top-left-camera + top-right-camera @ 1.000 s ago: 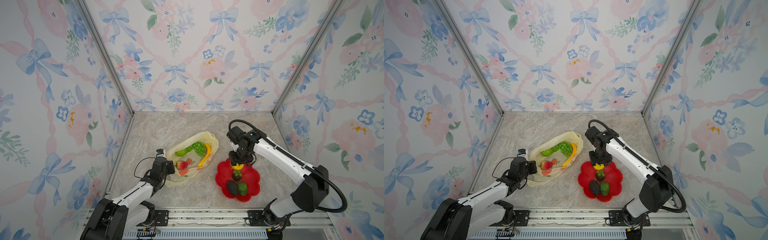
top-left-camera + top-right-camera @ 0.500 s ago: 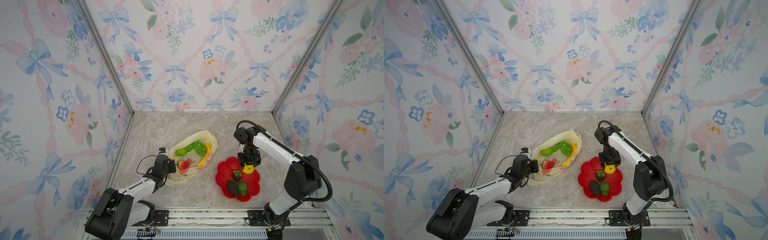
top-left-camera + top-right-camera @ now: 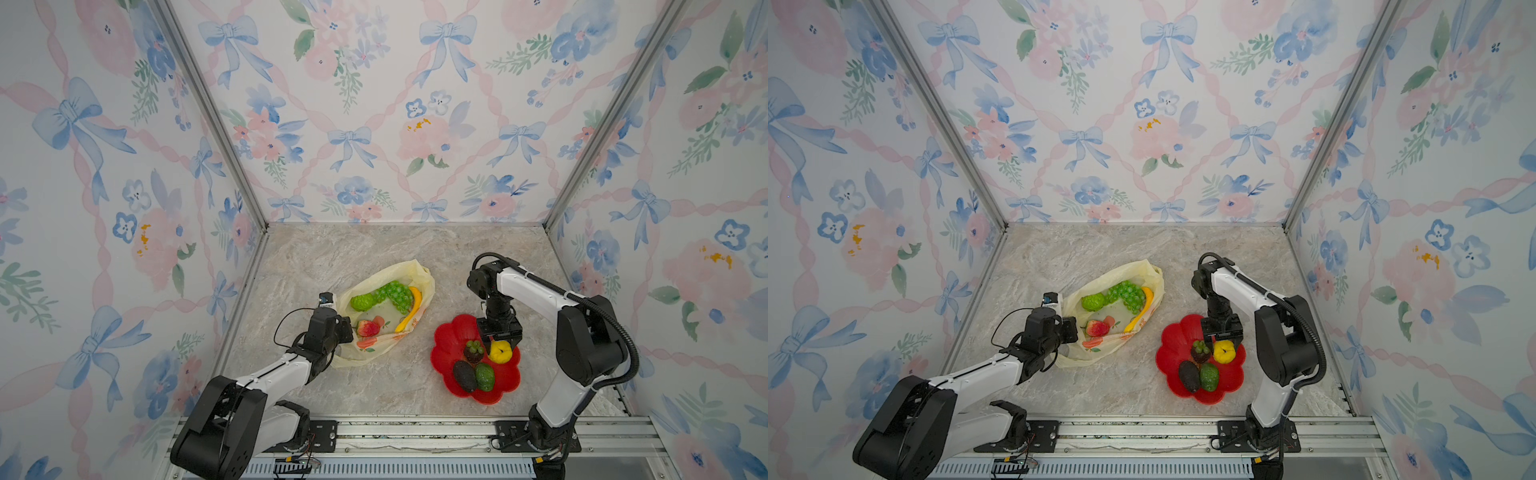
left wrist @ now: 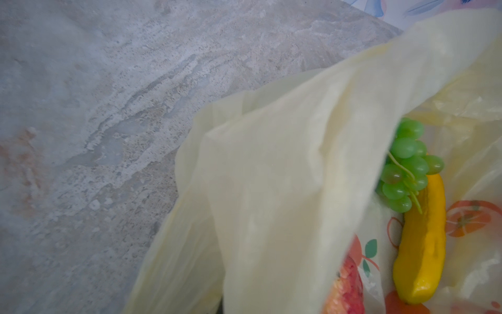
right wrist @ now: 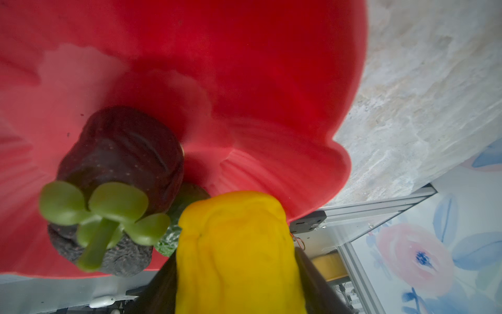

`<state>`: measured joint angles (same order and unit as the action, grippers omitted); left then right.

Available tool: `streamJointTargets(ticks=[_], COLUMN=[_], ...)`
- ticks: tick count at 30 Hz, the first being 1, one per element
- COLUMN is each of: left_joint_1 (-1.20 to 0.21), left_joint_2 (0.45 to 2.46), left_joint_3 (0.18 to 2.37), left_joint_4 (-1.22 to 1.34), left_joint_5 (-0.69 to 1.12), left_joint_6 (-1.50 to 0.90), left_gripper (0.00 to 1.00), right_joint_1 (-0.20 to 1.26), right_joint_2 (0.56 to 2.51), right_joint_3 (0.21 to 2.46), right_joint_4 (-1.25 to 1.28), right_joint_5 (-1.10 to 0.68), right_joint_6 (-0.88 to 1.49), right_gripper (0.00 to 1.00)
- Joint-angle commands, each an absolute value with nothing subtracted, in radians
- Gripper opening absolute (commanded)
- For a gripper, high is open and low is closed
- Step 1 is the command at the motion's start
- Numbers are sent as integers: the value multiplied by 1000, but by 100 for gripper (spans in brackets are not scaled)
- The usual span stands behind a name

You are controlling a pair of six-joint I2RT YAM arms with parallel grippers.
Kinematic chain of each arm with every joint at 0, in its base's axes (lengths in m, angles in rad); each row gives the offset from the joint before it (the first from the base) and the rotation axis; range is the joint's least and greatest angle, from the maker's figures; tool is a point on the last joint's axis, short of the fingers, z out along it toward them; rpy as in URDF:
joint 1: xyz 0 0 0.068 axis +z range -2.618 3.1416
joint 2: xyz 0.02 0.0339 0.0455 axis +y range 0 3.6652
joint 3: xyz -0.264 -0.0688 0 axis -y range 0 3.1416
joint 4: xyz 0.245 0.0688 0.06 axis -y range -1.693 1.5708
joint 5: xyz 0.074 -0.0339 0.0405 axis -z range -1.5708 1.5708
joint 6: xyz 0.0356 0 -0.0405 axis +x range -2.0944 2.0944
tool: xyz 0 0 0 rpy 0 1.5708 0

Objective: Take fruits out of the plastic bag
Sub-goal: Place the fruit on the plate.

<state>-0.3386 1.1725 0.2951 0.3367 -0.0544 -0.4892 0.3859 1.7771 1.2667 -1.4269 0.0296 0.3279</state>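
Lemon (image 3: 500, 351) farther forward, right claw (image 3: 500, 345) half-hidden

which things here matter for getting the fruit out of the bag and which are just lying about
Job: plastic bag, pinched by the left gripper; grapes, banana, strawberry, green bumpy fruit inside it; lemon in the right gripper; avocado, dark fruit, second green fruit on the red plate.
Just there: marble tabletop, floral walls.

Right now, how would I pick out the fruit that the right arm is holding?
Look at the red plate right of the bag that the left gripper holds. At its right side the right gripper is shut on a lemon. It is the only yellow fruit there; the others are dark or green.
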Motion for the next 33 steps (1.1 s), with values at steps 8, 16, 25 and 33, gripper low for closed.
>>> streamJointTargets(ticks=[8,16,25,33], left_joint_1=[-332,-332,-332,-336], left_joint_2=[1118,1154,1171,1132], left_joint_3=[269,286,294,279], left_joint_4=[356,357,364,366], left_joint_5=[-44,-28,-26,0], left_joint_6=[-478,-475,-476,-495], left_gripper=[4,3,3,3], right_joint_1=[376,359,435,701], right_joint_2=[1833,1805,1598,1595], right_joint_3=[1233,1271,1367,1493], right_joint_4=[-1363,-1388,-1425,-1208], right_joint_5=[39,103,162,159], right_joint_6=[310,311,394,528], right_gripper=[71,81,86,84])
